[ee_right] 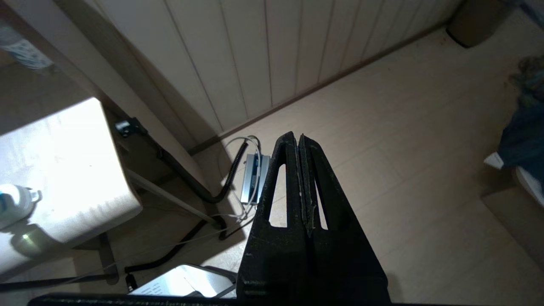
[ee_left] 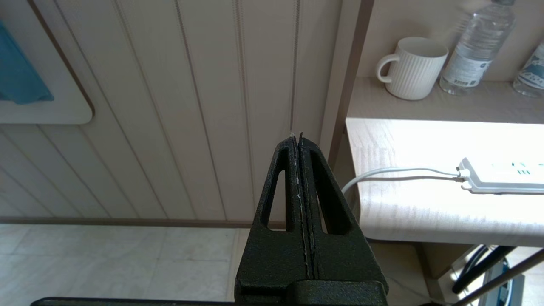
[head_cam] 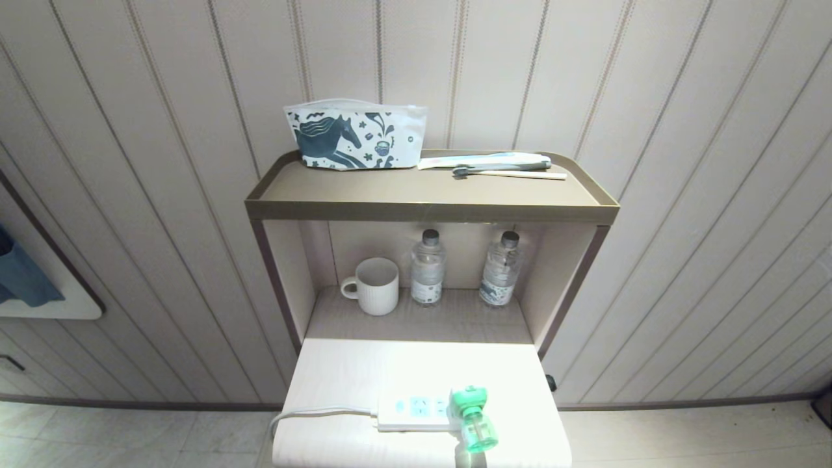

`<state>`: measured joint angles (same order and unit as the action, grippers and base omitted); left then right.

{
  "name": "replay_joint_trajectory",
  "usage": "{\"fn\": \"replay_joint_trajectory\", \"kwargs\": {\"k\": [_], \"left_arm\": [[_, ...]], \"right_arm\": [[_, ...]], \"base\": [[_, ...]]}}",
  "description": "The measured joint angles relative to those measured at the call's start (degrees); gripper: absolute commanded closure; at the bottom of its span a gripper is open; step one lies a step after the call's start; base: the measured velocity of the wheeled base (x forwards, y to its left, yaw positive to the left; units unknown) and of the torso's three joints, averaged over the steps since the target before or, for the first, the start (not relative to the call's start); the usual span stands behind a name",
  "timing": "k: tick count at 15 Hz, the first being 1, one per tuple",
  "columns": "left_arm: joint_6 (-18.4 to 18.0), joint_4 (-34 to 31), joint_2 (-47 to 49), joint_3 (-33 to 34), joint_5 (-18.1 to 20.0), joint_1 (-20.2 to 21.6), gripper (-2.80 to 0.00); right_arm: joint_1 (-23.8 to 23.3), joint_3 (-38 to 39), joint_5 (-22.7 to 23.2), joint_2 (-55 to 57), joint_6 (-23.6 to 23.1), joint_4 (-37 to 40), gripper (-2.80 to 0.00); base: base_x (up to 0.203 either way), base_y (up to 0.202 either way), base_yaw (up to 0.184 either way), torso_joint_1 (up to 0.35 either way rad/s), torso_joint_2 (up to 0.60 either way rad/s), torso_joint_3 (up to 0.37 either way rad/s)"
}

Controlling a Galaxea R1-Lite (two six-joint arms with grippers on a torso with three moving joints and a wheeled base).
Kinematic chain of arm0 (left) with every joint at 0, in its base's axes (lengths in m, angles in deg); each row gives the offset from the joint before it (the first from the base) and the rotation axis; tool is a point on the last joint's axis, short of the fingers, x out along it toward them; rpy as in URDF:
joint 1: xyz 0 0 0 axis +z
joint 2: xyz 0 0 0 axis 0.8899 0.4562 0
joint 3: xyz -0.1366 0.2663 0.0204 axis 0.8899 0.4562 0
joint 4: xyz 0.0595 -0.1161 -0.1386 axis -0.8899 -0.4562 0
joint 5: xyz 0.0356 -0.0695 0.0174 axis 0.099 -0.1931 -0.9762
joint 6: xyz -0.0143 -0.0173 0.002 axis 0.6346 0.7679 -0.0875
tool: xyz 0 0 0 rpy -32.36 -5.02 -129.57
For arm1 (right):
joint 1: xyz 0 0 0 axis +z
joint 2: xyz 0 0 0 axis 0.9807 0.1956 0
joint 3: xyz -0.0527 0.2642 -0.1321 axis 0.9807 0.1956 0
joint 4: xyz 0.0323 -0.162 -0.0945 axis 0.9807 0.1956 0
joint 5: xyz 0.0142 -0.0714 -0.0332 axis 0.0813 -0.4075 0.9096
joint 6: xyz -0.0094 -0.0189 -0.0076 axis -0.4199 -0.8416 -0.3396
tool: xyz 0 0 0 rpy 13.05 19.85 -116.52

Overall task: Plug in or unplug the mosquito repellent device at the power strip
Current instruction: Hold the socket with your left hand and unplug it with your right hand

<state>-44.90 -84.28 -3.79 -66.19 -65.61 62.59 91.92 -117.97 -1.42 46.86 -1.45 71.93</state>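
We see the green-and-white mosquito repellent device [head_cam: 473,416] plugged into the long white power strip [head_cam: 416,412] on the pale table [head_cam: 338,383], well clear of our right fingers [ee_right: 299,140] and left fingers [ee_left: 297,140], both pressed together, empty; plugging looks done.

Table [head_cam: 338,377]: strip [head_cam: 413,413] near front edge, device [head_cam: 474,416] plugged at its right end, cord [head_cam: 312,414] off left edge.
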Motion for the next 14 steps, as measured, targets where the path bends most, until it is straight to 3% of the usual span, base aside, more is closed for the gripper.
{"fn": "replay_joint_trajectory", "kwargs": {"k": [3,5,7,9,11,14], "left_arm": [[-0.01,0.01,0.00,0.00,0.00,0.02,0.00],[0.01,0.01,0.00,0.00,0.02,0.00,0.00],[-0.01,0.01,0.00,0.00,0.02,0.00,0.00],[0.01,-0.01,0.00,0.00,0.01,0.00,0.00],[-0.01,0.01,0.00,0.00,0.02,0.00,0.00],[0.01,-0.01,0.00,0.00,0.02,0.00,0.00]], "right_arm": [[-2.52,12.61,0.94,-3.31,0.83,-7.92,0.00],[-3.32,20.61,0.12,-4.23,-2.49,-17.87,0.00],[-7.37,26.83,-1.90,-4.94,-7.51,-27.27,0.00],[-10.76,29.16,0.00,-7.75,-11.08,-31.58,0.00],[-12.15,30.11,6.81,-13.48,-16.16,-32.53,0.00],[-12.90,32.62,25.02,-18.68,-23.85,-33.72,0.00]], "base": [[0.000,0.000,0.000,0.000,0.00,0.000],[0.000,0.000,0.000,0.000,0.00,0.000],[0.000,0.000,0.000,0.000,0.00,0.000],[0.000,0.000,0.000,0.000,0.00,0.000],[0.000,0.000,0.000,0.000,0.00,0.000],[0.000,0.000,0.000,0.000,0.00,0.000]]}}
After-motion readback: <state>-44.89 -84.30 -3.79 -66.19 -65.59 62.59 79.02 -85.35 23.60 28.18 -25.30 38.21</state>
